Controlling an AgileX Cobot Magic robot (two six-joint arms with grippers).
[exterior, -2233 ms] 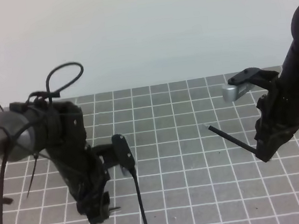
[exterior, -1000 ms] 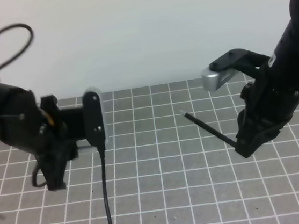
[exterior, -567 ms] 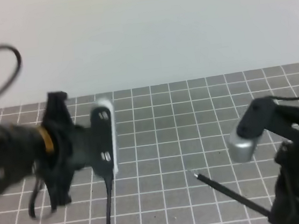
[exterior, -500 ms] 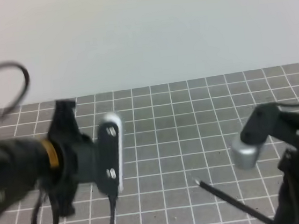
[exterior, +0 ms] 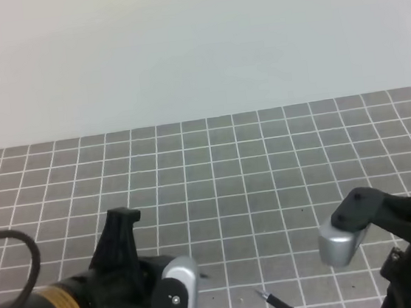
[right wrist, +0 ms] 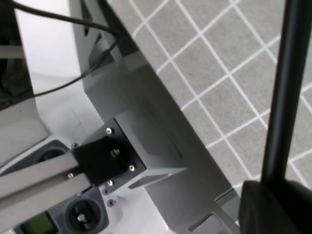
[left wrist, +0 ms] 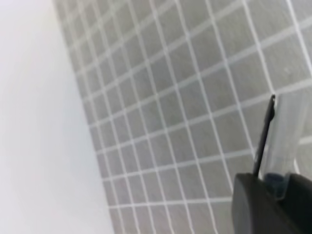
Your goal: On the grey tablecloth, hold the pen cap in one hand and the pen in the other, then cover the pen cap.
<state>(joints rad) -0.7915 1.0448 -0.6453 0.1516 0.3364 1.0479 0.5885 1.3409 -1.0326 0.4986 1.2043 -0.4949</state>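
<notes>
Above the grey tablecloth [exterior: 214, 168] of white-lined squares, the left gripper [left wrist: 265, 187] pinches what looks like the small clear pen cap [left wrist: 265, 134]; the right gripper [right wrist: 273, 207] clamps the long, thin black pen [right wrist: 287, 83].

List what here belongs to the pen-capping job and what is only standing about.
Job:
- cloth
- pen, gripped on the right
- cap, gripped on the left

Not part of it:
- metal frame beyond the cloth's edge
- cables on that frame
- white wall
</notes>
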